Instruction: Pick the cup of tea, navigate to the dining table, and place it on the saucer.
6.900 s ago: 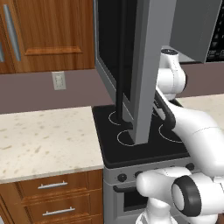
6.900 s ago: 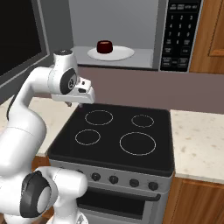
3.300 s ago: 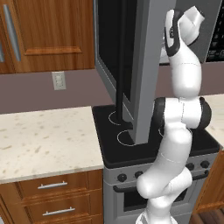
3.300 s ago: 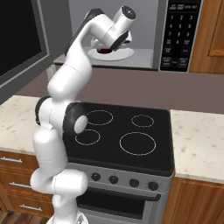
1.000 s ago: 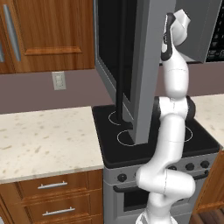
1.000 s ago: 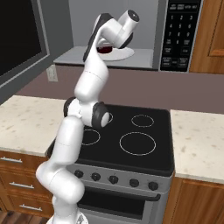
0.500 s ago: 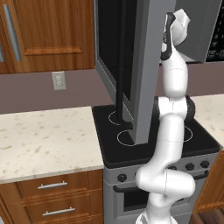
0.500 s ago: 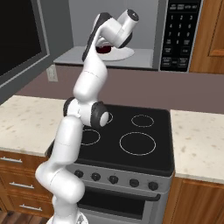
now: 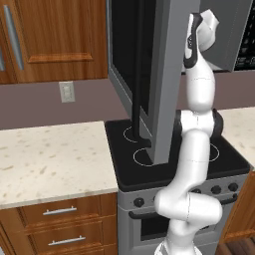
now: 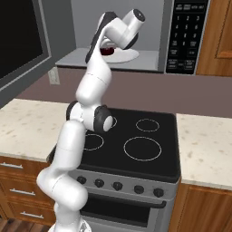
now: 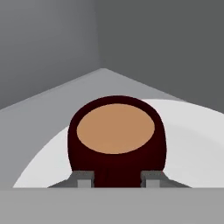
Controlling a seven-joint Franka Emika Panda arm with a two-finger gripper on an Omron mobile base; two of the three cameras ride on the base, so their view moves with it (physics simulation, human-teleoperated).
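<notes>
Cup of tea (image 11: 116, 142) sits on white plate (image 11: 192, 144) inside open microwave (image 10: 181, 31), above the stove (image 10: 136, 145). Claw (image 11: 116, 178) reaches in from the front; hand view has the cup dead ahead, centred btwn the two fingertips (image 11: 83, 178), one each side of its lower wall. Jaws look partway closed around the cup; can't tell if they're pinching it or just short of contact. Handle not visible, probably on the far side. Next, I reckon: firm up the grip, lift straight up off the plate.
</notes>
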